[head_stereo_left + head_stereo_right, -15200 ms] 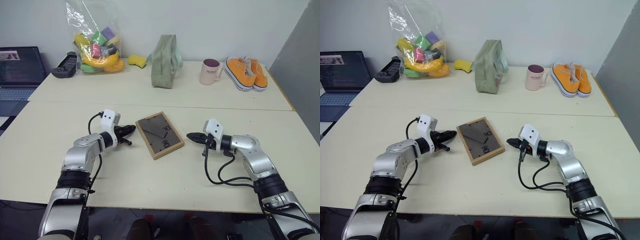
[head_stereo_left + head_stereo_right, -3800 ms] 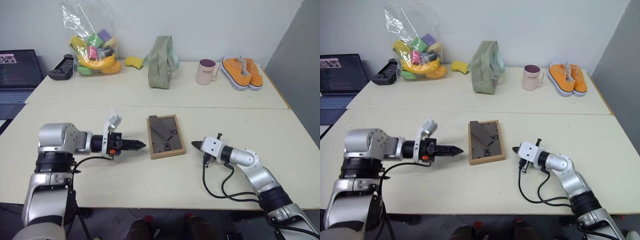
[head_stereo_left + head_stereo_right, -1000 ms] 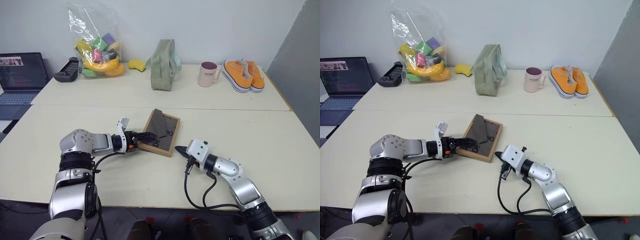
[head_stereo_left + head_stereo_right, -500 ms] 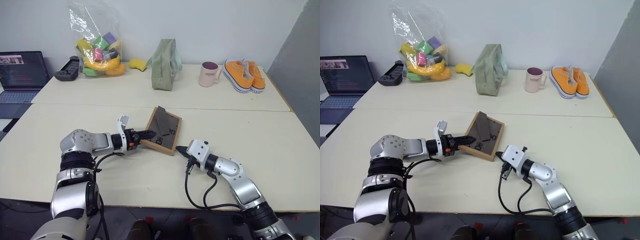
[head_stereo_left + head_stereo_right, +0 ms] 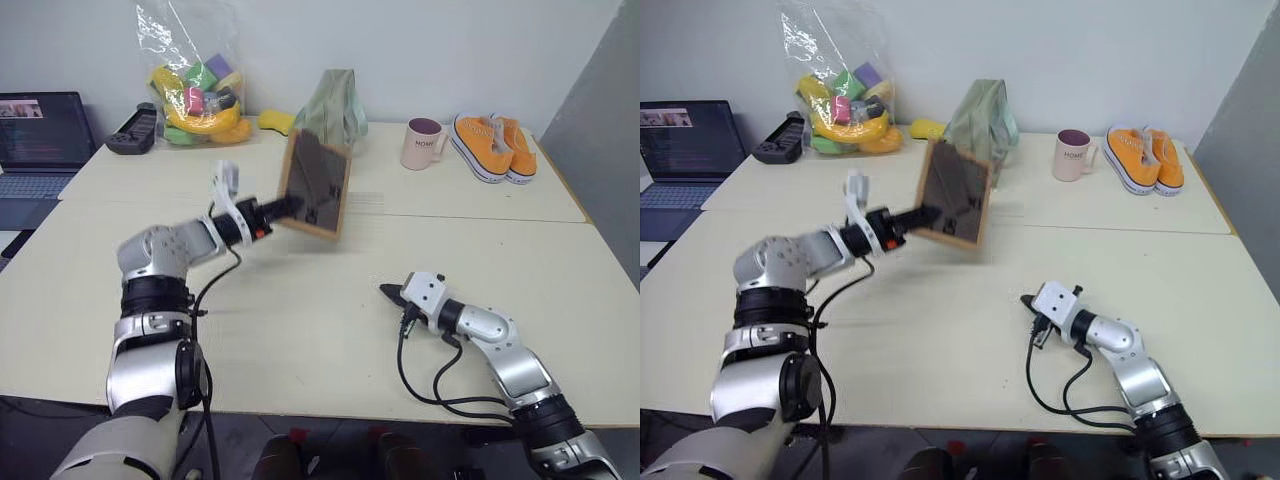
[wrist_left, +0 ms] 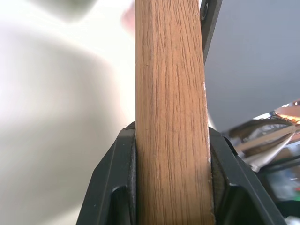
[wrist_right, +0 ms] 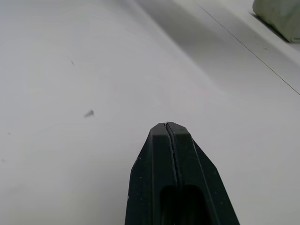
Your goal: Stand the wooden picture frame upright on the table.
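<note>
- The wooden picture frame [image 5: 316,185] is held in the air above the middle of the table [image 5: 300,330], nearly upright, with its dark back panel turned toward the camera.
- The frame's left edge is clamped between the fingers of the left gripper [image 5: 287,207]; in the left wrist view the wood border [image 6: 171,112] is seen pressed between both black fingers [image 6: 115,183].
- The right gripper [image 5: 387,292] is seen low over the table at the near right, well apart from the frame, its fingers [image 7: 168,154] pressed together on nothing.
- Along the far side are seen a laptop [image 5: 40,135], a black controller [image 5: 130,132], a clear bag of coloured toys [image 5: 195,85], a green fabric bag [image 5: 330,100] directly behind the frame, a pink mug [image 5: 421,143] and orange shoes [image 5: 495,145].
- Nothing is seen on the table beneath the frame.
- Half a second earlier the frame was only tilted up, one edge resting on the table by the right gripper; it has since been lifted clear.
</note>
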`<state>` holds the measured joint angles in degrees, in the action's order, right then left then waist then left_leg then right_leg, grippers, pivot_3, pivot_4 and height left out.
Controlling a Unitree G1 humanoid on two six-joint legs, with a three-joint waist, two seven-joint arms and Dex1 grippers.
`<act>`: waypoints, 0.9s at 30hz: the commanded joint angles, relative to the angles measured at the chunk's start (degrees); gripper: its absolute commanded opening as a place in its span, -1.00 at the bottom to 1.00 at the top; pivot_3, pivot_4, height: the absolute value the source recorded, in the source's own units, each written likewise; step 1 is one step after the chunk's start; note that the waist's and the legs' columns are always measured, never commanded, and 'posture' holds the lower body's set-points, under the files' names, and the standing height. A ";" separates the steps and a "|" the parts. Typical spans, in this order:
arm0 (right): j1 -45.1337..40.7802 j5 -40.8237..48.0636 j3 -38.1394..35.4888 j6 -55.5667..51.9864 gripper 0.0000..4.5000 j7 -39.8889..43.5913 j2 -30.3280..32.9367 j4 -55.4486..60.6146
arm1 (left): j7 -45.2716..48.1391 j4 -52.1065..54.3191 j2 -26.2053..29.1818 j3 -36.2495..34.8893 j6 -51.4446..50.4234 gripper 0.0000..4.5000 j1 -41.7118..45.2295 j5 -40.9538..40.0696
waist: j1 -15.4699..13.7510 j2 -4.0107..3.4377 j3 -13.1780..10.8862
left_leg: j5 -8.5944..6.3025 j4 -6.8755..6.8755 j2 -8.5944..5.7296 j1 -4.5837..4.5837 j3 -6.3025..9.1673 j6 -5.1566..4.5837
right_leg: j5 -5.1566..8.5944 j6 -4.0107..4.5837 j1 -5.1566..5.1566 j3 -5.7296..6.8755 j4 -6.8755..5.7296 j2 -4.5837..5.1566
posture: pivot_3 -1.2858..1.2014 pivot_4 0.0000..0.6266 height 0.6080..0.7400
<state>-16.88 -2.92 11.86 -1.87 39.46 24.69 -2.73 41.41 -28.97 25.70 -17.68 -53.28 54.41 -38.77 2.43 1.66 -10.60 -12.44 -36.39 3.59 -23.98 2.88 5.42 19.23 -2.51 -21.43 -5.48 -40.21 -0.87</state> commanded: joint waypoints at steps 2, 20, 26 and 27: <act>-1.95 4.50 -3.67 0.66 -1.00 3.08 1.98 0.35 | 8.79 9.65 1.25 5.10 11.16 -0.41 -0.12 2.99 | -0.11 0.00 0.00 | 0.03 0.22 0.01 0.00 -0.02 0.06 | -0.01 0.01 0.00 0.01 0.20 0.01 | 0.03 -0.52 1.00; -13.14 34.96 -16.51 -21.03 -1.00 7.31 0.05 11.36 | 20.86 21.95 12.46 17.31 28.34 -0.41 -9.69 16.80 | -0.25 -0.21 -0.19 | -0.06 0.33 0.05 0.00 0.00 -0.15 | -0.01 0.01 0.00 0.03 0.24 -0.02 | 0.03 -0.52 1.00; -13.83 31.88 -14.17 -18.33 -0.56 6.29 -3.08 7.64 | 20.60 22.27 12.66 16.72 27.21 -0.41 -8.99 16.33 | -0.54 -0.23 -0.20 | -0.07 0.32 0.02 -0.17 -0.02 -0.16 | -0.02 0.01 -0.13 0.00 0.30 -0.01 | 0.03 -0.52 1.00; -14.16 31.25 -13.69 -17.70 -0.43 6.21 -3.48 7.14 | 20.41 22.99 12.60 16.54 26.39 -0.41 -9.12 15.85 | -0.55 -0.23 -0.20 | -0.07 0.32 0.03 -0.19 -0.01 -0.16 | -0.02 0.01 -0.16 0.02 0.28 -0.01 | 0.03 -0.52 1.00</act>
<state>-29.85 28.79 -1.56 -21.71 46.02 21.64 3.64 61.96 -9.52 37.71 0.79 -26.30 43.18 -21.34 1.88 1.43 -10.80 -12.51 -36.06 3.63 -24.19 2.87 5.26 19.21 -2.49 -21.63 -5.46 -39.95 -0.88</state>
